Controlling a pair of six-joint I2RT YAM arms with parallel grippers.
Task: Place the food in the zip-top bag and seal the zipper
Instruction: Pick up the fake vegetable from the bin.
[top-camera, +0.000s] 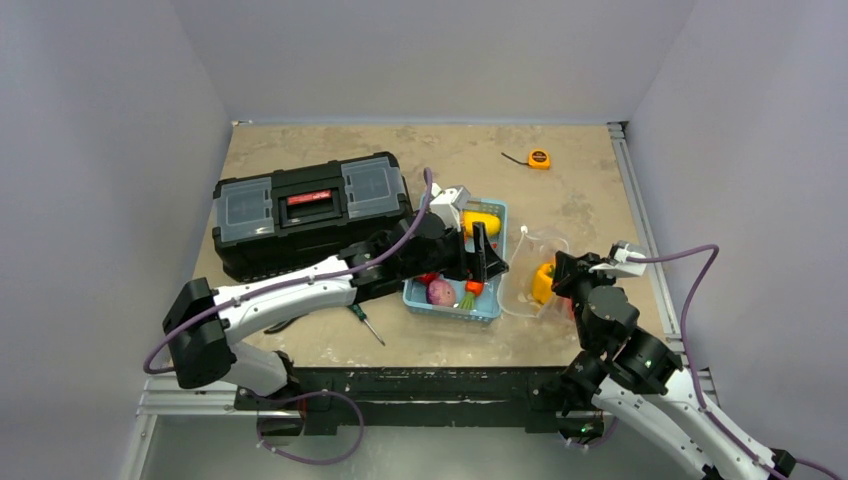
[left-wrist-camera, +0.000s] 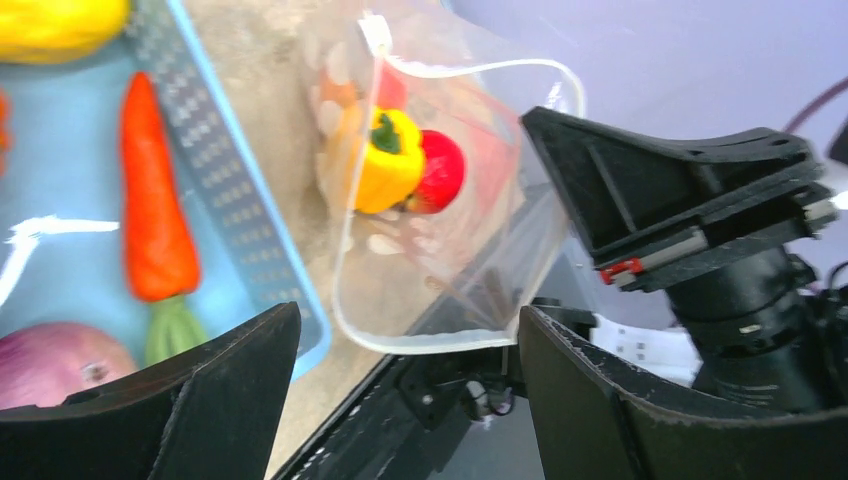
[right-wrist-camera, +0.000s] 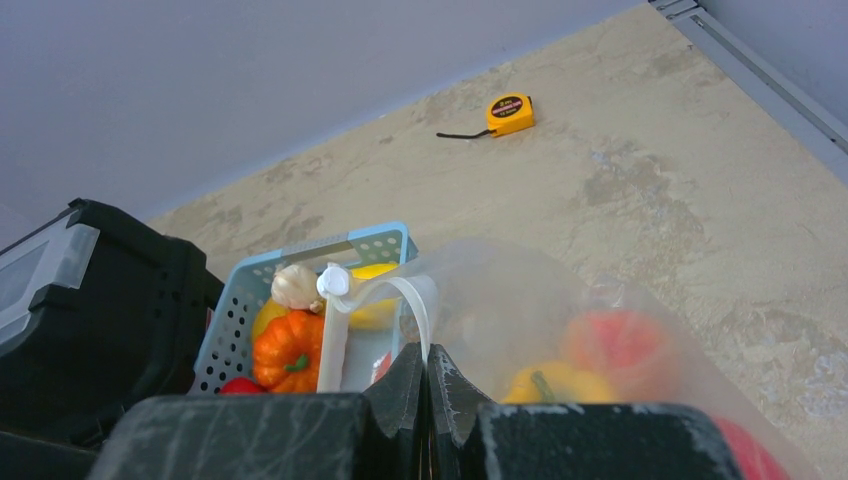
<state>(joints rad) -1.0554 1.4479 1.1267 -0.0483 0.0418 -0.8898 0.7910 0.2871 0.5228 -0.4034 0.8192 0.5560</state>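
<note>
The zip-top bag (top-camera: 530, 265) lies right of the light blue basket (top-camera: 492, 312), mouth open toward it. A yellow pepper (left-wrist-camera: 388, 160) and a red piece (left-wrist-camera: 440, 170) sit inside the bag; both also show in the right wrist view, the pepper (right-wrist-camera: 545, 385) and the red piece (right-wrist-camera: 620, 340). My right gripper (right-wrist-camera: 427, 375) is shut on the raised upper lip of the mouth. My left gripper (left-wrist-camera: 405, 335) is open and empty, its fingers high above the basket's right side. A carrot (left-wrist-camera: 155, 200), purple onion (left-wrist-camera: 55, 360), orange pumpkin (right-wrist-camera: 288, 350) and garlic (right-wrist-camera: 295, 285) lie in the basket.
A black toolbox (top-camera: 310, 210) stands left of the basket, under my left arm. A yellow tape measure (top-camera: 539, 158) lies at the back right. A screwdriver (top-camera: 365, 322) lies near the front edge. The table's near edge is just below the bag.
</note>
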